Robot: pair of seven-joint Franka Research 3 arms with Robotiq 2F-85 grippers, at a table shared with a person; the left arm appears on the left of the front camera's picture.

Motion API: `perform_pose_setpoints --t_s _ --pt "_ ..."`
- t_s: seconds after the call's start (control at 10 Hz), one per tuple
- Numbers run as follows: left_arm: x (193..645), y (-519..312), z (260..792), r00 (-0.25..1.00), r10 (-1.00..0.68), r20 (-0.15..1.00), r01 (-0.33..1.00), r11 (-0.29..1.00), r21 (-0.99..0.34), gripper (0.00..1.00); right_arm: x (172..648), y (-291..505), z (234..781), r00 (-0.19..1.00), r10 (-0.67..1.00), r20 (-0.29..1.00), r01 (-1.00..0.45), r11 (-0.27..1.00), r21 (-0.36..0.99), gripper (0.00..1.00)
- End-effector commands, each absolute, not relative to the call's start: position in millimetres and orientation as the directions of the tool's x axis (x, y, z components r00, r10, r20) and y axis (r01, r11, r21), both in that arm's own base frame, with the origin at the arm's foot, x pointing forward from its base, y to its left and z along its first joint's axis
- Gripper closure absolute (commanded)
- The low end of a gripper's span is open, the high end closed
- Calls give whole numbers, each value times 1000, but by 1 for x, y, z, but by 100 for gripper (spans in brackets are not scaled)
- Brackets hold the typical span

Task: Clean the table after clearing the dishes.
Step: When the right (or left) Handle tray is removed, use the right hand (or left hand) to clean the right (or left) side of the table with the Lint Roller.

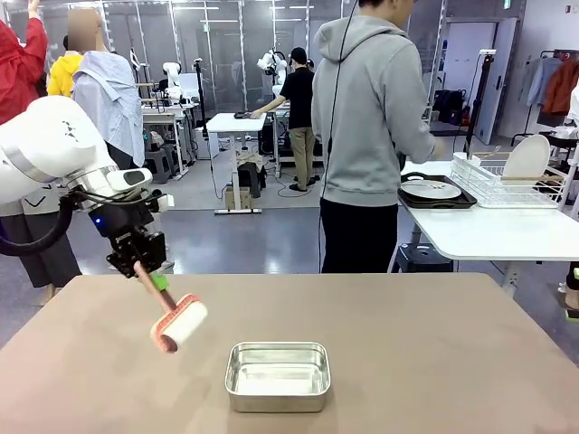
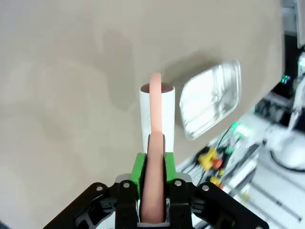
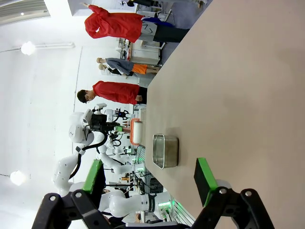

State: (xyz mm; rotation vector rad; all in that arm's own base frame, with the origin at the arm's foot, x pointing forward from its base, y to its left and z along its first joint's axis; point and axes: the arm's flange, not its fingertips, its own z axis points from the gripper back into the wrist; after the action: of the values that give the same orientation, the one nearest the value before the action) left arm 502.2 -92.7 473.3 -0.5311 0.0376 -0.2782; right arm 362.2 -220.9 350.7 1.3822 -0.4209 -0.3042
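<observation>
The taupe table (image 1: pixel 434 344) spreads across the front view. Above its left part my left gripper (image 1: pixel 141 262) is shut on the pink handle of a cleaning roller (image 1: pixel 182 323), whose white roll hangs tilted just over the tabletop. In the left wrist view the green pads (image 2: pixel 138 168) clamp that handle, with the roller (image 2: pixel 157 112) pointing at the table (image 2: pixel 62 71). My right gripper (image 3: pixel 149 175) is open with nothing between its fingers, beside the table (image 3: pixel 238 71). The dishes, a white plate on a dark tray (image 1: pixel 434 192), rest on the white side table.
A small steel pan (image 1: pixel 278 375) sits near the table's front middle, right of the roller; it also shows in the wrist views (image 2: pixel 209 98) (image 3: pixel 165 151). A person in a grey hoodie (image 1: pixel 371 117) stands at the far edge, facing a dish rack (image 1: pixel 507 181).
</observation>
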Motion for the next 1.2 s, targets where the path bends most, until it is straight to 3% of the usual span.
perform_pose_setpoints --t_s 0.0,0.1,0.3,1.1 --pt "520 -88 460 983 -63 174 151 816 -558 79 359 -219 354 893 -439 99 -27 166 986 5" --pt "522 -86 452 979 -40 198 151 798 -583 79 359 -219 354 893 -439 99 -27 166 986 5" --pt "526 -87 426 992 -14 122 90 764 -639 79 359 -219 354 893 -439 99 -27 166 986 5" --pt "539 -61 331 999 -23 37 42 728 -684 79 359 -219 354 893 -439 99 -27 166 986 5"
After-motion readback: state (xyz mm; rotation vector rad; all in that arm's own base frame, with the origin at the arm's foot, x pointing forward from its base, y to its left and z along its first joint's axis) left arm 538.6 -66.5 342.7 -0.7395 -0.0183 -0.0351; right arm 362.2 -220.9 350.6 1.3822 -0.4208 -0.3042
